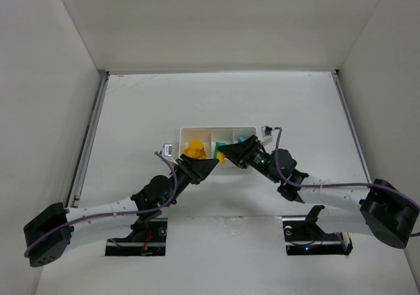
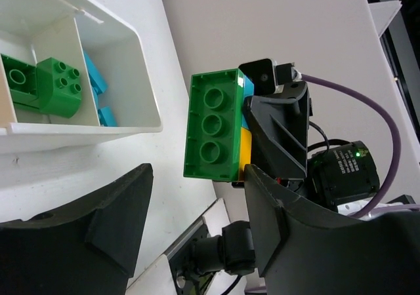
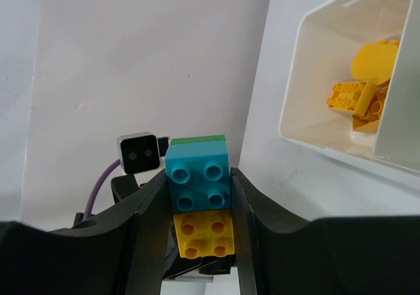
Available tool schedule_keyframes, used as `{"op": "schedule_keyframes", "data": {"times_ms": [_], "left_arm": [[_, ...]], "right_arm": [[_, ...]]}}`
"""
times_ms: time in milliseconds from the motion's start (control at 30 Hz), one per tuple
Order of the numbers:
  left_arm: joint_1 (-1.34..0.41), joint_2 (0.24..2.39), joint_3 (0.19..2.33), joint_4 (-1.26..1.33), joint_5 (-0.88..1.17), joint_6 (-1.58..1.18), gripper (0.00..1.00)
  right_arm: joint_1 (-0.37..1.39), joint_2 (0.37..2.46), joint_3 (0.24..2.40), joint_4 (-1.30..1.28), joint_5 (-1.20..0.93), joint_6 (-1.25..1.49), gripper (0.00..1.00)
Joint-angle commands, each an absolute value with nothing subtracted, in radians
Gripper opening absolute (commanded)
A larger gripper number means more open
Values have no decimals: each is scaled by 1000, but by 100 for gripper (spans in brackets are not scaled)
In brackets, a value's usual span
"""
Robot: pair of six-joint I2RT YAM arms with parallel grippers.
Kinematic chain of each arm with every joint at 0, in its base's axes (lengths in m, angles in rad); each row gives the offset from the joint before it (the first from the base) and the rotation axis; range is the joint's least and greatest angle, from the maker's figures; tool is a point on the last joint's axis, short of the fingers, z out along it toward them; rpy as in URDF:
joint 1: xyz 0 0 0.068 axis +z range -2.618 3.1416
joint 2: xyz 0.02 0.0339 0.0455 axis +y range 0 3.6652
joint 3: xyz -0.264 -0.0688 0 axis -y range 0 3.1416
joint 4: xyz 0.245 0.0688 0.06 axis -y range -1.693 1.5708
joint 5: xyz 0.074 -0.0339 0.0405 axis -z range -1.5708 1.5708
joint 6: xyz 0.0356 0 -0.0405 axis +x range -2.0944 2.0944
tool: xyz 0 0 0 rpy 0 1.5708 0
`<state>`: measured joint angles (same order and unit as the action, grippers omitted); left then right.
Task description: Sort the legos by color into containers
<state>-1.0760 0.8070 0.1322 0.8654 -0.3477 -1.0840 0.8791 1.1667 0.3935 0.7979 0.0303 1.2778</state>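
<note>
My right gripper is shut on a stack of joined legos: a cyan brick and a yellow brick side by side on a green brick behind them. In the left wrist view the green brick faces my left gripper, which is open, with the stack just beyond its fingertips. In the top view both grippers, left and right, meet just in front of the white tray. The tray holds yellow legos on the left, green legos in the middle and cyan legos on the right.
The tray's near wall lies close to both grippers. White enclosure walls stand at the left, right and back. Purple cables run along both arms.
</note>
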Motion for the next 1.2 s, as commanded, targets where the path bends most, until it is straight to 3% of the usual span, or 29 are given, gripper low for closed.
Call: {"op": "schedule_keyframes", "data": {"times_ms": [0,367,833,1167], "left_arm": [[-1067,822,146,969,-359,-1091,55],[-1073,834,147,1066,-359,-1101,53],[-1087,749,129,1016,-336,-1103,25],[-1013,621,130,864,-310,-1094,20]], "right_arm": [[893,1173,393,925,20,1315,30],[918,1258,402,1022,-3,1382,30],[918,1253,388,1011,31,1348,35],[852,1112,356,845,2,1253,36]]}}
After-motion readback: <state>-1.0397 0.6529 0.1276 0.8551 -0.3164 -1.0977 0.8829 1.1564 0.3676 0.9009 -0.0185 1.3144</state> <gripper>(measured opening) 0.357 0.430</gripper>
